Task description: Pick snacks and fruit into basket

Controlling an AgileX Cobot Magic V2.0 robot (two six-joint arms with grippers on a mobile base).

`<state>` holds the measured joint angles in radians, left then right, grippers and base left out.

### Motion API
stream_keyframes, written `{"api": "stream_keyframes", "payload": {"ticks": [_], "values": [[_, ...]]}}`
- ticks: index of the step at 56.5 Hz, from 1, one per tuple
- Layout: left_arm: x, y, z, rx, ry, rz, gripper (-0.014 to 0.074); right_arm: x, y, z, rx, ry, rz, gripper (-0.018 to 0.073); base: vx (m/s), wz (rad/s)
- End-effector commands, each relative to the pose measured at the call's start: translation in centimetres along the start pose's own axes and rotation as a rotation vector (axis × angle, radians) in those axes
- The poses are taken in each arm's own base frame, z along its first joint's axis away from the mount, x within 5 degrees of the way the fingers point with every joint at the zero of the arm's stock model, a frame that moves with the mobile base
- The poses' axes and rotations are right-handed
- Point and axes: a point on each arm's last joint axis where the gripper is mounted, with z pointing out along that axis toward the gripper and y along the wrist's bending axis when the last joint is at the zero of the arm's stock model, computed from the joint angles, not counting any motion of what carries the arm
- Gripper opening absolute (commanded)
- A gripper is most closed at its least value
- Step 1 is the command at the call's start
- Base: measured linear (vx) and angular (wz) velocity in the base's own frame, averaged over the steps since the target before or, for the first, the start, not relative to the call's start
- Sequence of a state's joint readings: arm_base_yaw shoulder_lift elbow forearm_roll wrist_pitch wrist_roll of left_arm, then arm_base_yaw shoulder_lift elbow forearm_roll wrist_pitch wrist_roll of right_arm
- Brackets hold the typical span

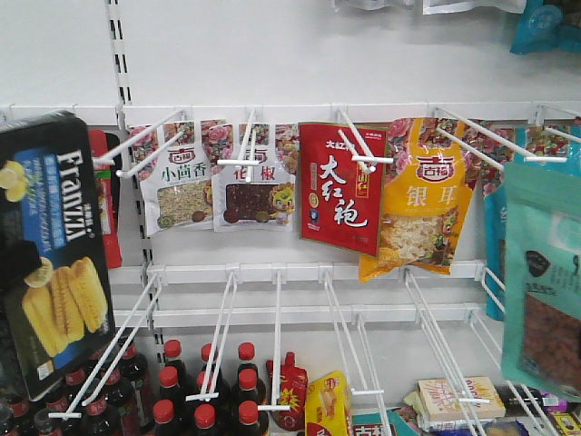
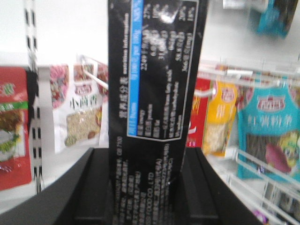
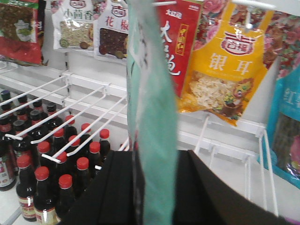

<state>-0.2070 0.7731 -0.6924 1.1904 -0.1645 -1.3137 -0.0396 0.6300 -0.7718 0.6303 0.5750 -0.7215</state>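
Plainly, the front view shows the printed face of the Franzzi cookie box [image 1: 54,254] at nine o'clock of the frame. It is slightly tilted, black and blue, with yellow wafers pictured. The mint-green pouch [image 1: 545,282] is at three o'clock, cut by the right edge. A black finger of the left gripper appears at the left edge in that view.

The left wrist view gives the box's narrow side instead: glossy black card with a white-framed nutrition panel and a blue strip. The box stands upright from six to twelve o'clock, its top cut off. The left gripper [image 2: 151,187] is clenched on its lower end, with a black finger [image 2: 91,187] at each side.

The right wrist view shows the pouch edge-on, a thin, soft, crinkled film rising toward twelve o'clock. The right gripper [image 3: 154,187] grasps its lower part.

In both wrist views the fingertips are hidden behind the goods, and the box's small print is blurred. Behind, flat pouches hang on white wire hooks [image 1: 277,336]. Red-capped dark bottles [image 1: 204,395] stand at eight o'clock in the right wrist view.
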Motion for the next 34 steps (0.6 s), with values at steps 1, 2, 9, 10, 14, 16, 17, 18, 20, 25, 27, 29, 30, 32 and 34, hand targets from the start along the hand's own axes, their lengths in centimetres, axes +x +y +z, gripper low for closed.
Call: {"api": "stream_keyframes", "payload": {"ticks": [1,2,9,10,14,16,17,18,20,25,27,29,30,32,34], "values": [[-1.6,-0.6,-0.7,0.036,-0.064,-0.024,0.0002,-1.3,-0.7,-0.9,0.092,-0.083,0.031,-0.0009,0.0,0.0],[-1.6,-0.6,-0.7,0.036,-0.062,-0.024,0.0002,-1.3,-0.7,-1.0,0.095,-0.081,0.031,-0.0009,0.0,0.0],[-1.5,-0.5,-0.5,0.033,-0.051,-0.044,0.0002,-1.2,-0.6,-1.1,0.093,-0.075,0.028,-0.0009,0.0,0.0],[-1.5,-0.5,-0.5,0.033,-0.05,-0.043,0.0002,-1.2,-0.6,-1.1,0.093,-0.075,0.028,-0.0009,0.0,0.0],[-1.2,-0.5,-0.5,0.032,-0.036,-0.006,0.0002,-1.3,-0.6,-1.1,0.095,-0.079,0.029,-0.0009,0.0,0.0],[-1.0,-0.5,-0.5,0.032,-0.031,-0.003,0.0002,-1.3,-0.7,-1.1,0.097,-0.086,0.032,-0.0009,0.0,0.0],[-0.8,-0.4,-0.5,0.028,-0.025,-0.002,0.0002,-1.3,-0.7,-1.1,0.099,-0.089,0.032,-0.0009,0.0,0.0],[-0.7,-0.4,-0.5,0.028,-0.021,-0.001,0.0002,-1.4,-0.7,-1.1,0.101,-0.091,0.032,-0.0009,0.0,0.0],[-0.5,-0.4,-0.5,0.023,-0.016,-0.002,0.0002,-1.4,-0.7,-1.1,0.104,-0.096,0.032,-0.0009,0.0,0.0],[-0.4,-0.4,-0.6,0.031,-0.014,-0.002,0.0002,-1.5,-0.8,-1.1,0.108,-0.102,0.032,-0.0009,0.0,0.0],[-0.4,-0.5,-0.6,0.038,-0.015,-0.002,0.0002,-1.5,-0.8,-1.1,0.108,-0.102,0.032,-0.0009,0.0,0.0],[-0.4,-0.6,-0.6,0.047,-0.017,-0.001,0.0002,-1.4,-0.8,-1.1,0.107,-0.101,0.032,-0.0009,0.0,0.0],[-0.4,-0.6,-0.6,0.05,-0.018,-0.001,0.0002,-1.4,-0.8,-1.1,0.107,-0.101,0.032,-0.0009,0.0,0.0],[-0.4,-0.7,-0.6,0.058,-0.019,-0.001,0.0002,-1.4,-0.8,-1.1,0.107,-0.101,0.032,-0.0009,0.0,0.0],[-0.4,-0.7,-0.6,0.065,-0.02,-0.001,0.0002,-1.4,-0.8,-1.1,0.107,-0.101,0.032,-0.0009,0.0,0.0]]}}
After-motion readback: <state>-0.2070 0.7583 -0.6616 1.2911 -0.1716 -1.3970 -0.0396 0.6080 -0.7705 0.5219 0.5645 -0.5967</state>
